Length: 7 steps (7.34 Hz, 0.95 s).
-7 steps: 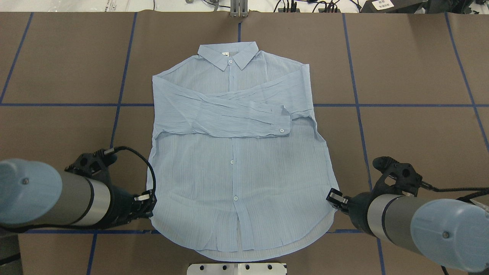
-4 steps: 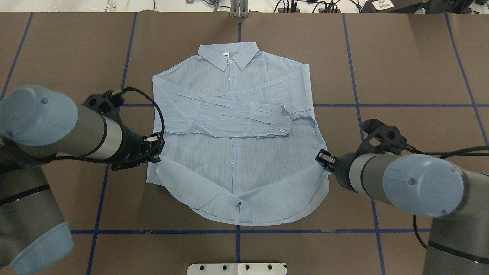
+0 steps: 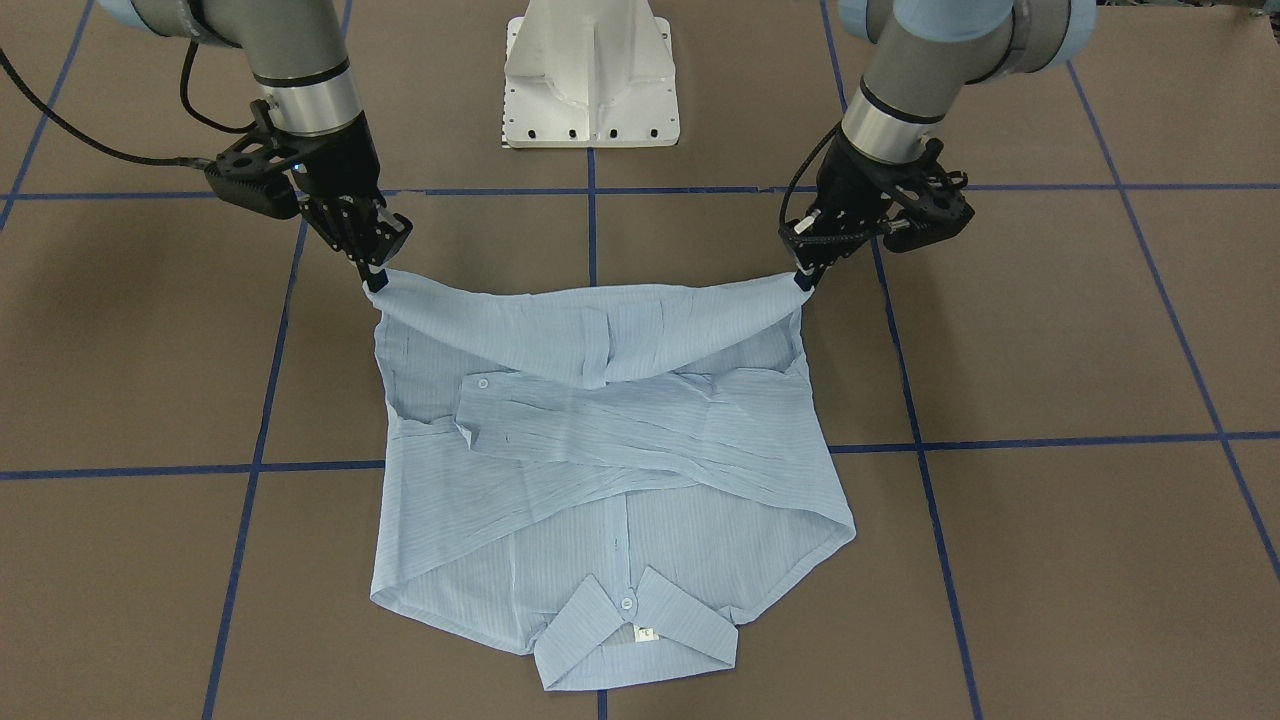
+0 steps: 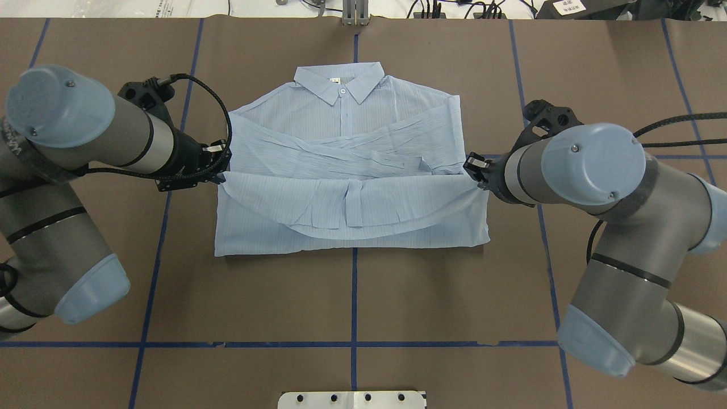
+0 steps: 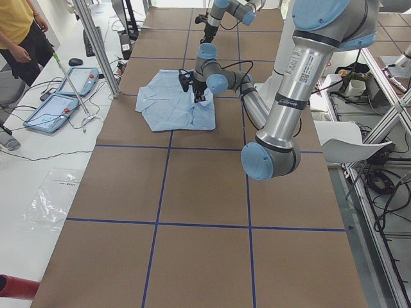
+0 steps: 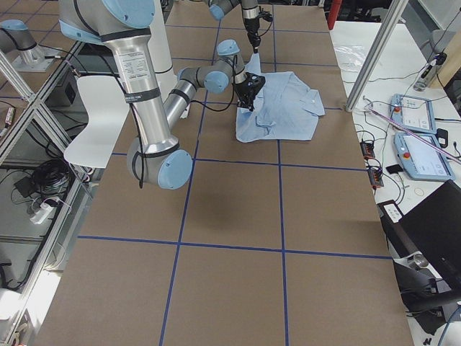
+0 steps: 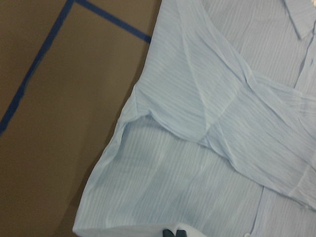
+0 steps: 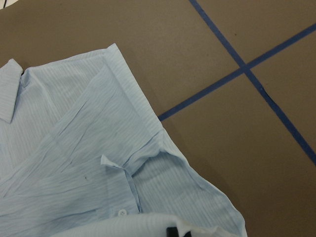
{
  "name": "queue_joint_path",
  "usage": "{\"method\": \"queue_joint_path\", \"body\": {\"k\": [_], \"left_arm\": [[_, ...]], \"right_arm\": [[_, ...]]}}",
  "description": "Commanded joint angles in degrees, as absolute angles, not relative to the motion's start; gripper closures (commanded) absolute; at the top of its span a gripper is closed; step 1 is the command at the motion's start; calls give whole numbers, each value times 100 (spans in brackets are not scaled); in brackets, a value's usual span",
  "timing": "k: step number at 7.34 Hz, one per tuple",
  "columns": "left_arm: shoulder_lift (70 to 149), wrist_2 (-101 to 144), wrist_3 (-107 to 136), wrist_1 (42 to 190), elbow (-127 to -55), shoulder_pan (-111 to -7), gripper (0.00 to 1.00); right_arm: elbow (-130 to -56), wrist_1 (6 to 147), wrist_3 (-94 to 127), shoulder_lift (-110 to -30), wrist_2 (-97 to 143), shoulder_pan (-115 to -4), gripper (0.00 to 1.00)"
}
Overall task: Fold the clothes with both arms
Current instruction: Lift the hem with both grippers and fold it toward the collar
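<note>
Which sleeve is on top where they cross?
The sleeve from the shoulder on the robot's left; it runs unbroken to its buttoned cuff, over the other sleeve.

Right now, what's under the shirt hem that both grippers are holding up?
Under the hem, held by the left gripper and right gripper, lies more of the shirt. The crossed sleeves show beyond its edge; the front's lower buttons and the table beneath are covered.

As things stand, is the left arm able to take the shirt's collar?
Probably not yet: the left pincer is shut on a hem corner of the shirt. The collar lies uncovered farther ahead, so once it lets go the way looks free.
</note>
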<state>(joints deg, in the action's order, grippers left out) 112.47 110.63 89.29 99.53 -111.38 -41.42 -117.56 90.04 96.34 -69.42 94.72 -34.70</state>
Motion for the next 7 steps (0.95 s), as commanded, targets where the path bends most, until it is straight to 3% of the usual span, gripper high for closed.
{"method": "queue_joint_path", "body": {"k": [1, 3, 7], "left_arm": [[11521, 11057, 8868, 10946, -10043, -4341, 100], [11601, 11048, 8790, 11511, -9398, -4543, 100], [12083, 10812, 8587, 12785, -7791, -4746, 100]], "right_arm": [[-10867, 8965, 9291, -6445, 9510, -3778, 100], [-10226, 8415, 9264, -6355, 9510, -3972, 100], [-8493, 7955, 9063, -5389, 9519, -4245, 100]]}}
